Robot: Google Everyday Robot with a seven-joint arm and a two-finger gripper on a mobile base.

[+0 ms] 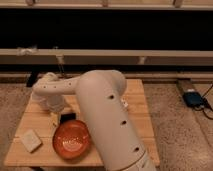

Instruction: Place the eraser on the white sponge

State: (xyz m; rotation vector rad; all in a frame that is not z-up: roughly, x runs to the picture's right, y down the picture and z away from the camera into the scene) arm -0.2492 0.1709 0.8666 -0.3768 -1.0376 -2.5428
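- The gripper [55, 118] hangs low over the left side of the counter [137, 107]. It is spread wide and holds nothing.
- The eraser [68, 117] lies flat on the counter, just beside the gripper and by the back rim of the plate [71, 140].
- The orange plate sits near the front edge.
- The sponge [31, 140] lies near the front left corner, left of the plate and apart from the eraser.
- A blue box [192, 97] lies on the floor to the right.
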